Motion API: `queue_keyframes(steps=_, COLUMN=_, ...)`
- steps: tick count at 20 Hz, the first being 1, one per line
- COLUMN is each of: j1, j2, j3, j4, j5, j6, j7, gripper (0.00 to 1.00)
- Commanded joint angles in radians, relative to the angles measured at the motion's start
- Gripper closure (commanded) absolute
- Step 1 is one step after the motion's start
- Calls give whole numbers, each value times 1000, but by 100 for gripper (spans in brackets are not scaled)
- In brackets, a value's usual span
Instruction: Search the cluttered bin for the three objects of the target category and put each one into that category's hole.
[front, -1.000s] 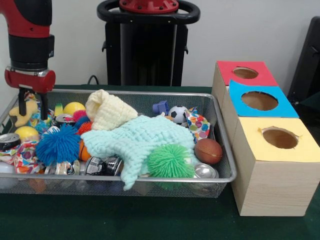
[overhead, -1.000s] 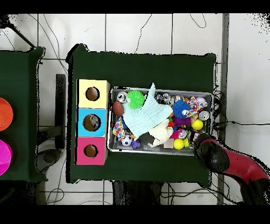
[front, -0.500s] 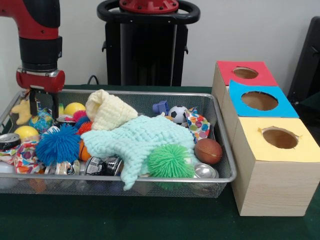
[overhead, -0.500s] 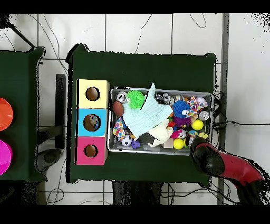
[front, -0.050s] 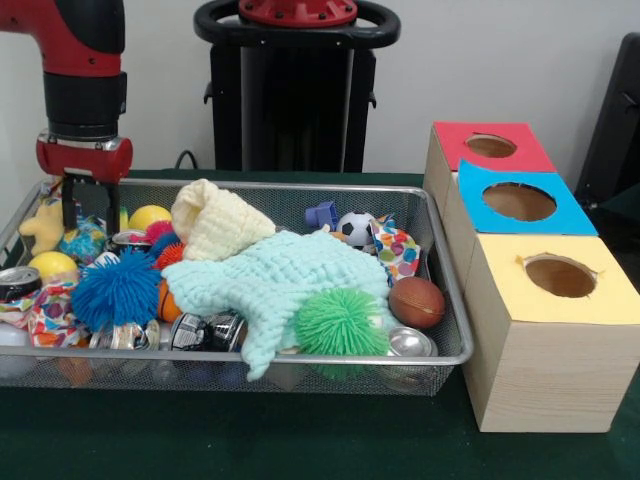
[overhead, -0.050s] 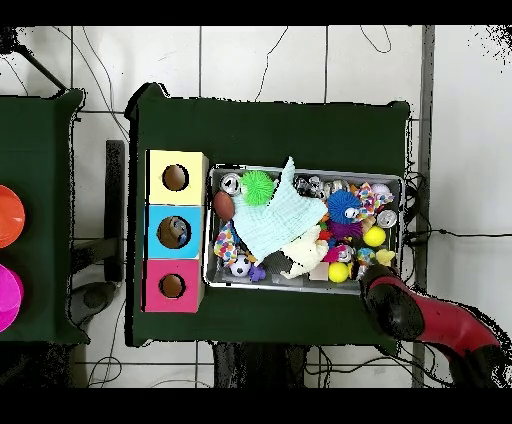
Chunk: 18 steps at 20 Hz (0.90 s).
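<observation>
Looked like a robotics lab: a green-clothed table (overhead, -0.050s: 270, 125) on a pale tiled floor (overhead, -0.050s: 260, 60) strewn with cables (overhead, -0.050s: 290, 55), a plain white wall (front, -0.050s: 480, 60), and three wooden sorting boxes (front, -0.050s: 530, 260) with colour-coded holes.

arm upright, pincer (front, -0.050s: 89, 208) down (fingers apart)

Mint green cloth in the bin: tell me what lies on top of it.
On the mint green cloth rest a green spiky ball at its near edge and a cream knitted cloth at its far edge. Whatever lies beneath is covered.
</observation>
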<state>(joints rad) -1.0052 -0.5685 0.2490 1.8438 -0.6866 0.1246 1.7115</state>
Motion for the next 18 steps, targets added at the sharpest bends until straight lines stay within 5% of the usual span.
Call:
queue_keyframes(steps=1, j1=-19, j2=71, j3=88, j4=74, j5=-79, j6=-3, j7=-13, gripper=0)
queue_keyframes(steps=18, j1=-23, j2=67, j3=97, j4=-25, j5=-86, j6=11, j7=-29, gripper=0)
